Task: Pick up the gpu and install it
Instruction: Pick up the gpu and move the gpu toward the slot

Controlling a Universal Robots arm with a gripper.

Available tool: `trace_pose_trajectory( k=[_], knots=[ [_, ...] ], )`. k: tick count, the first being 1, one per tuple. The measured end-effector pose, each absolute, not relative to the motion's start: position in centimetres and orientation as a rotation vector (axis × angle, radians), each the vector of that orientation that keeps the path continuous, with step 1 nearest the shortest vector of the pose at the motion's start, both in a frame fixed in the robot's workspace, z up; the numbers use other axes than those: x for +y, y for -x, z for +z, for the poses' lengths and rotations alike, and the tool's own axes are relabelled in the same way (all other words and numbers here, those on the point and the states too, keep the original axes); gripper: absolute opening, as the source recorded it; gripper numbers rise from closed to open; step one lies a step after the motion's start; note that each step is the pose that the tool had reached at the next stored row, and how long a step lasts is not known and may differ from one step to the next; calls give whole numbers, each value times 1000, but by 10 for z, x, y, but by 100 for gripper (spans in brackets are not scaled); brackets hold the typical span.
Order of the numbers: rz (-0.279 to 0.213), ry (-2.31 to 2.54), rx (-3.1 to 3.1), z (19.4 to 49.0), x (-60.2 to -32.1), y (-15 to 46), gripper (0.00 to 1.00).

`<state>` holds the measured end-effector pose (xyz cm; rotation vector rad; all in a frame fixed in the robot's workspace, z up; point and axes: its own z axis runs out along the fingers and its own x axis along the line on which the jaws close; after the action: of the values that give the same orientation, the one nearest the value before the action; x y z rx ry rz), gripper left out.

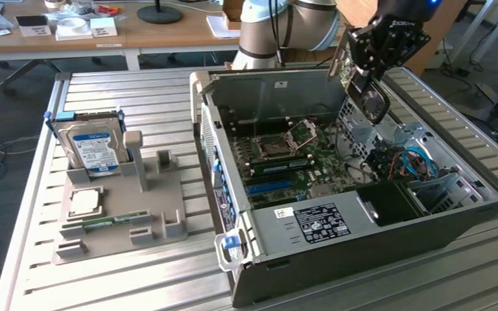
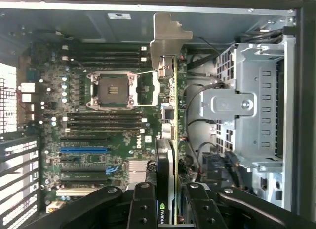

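My gripper (image 1: 367,68) is shut on the gpu (image 1: 372,102), a thin dark card with a round fan face. It hangs edge-down over the far right of the open computer case (image 1: 336,223). In the wrist view the gpu (image 2: 171,120) runs as a slim strip from between my black fingers (image 2: 143,204). Its silver bracket (image 2: 168,36) is at the far end. Below it lie the motherboard (image 2: 98,115) and a blue slot (image 2: 84,150). The card is above the board, not seated in any slot.
A grey fixture (image 1: 119,214) on the slatted metal table (image 1: 128,91) carries a blue-labelled hard drive (image 1: 98,146), a CPU (image 1: 85,202) and a RAM stick (image 1: 106,221). Inside the case, a metal drive cage (image 2: 252,100) and cables (image 1: 414,162) flank the card.
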<state>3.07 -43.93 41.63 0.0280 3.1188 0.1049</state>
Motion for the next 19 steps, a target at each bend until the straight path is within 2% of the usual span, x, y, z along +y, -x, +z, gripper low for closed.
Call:
trace_pose_trajectory(
  k=[7,19],
  knots=[
    [105,-28,3119,415,-439,-33,26],
    [105,-28,3119,395,-439,-41,26]
  ],
)
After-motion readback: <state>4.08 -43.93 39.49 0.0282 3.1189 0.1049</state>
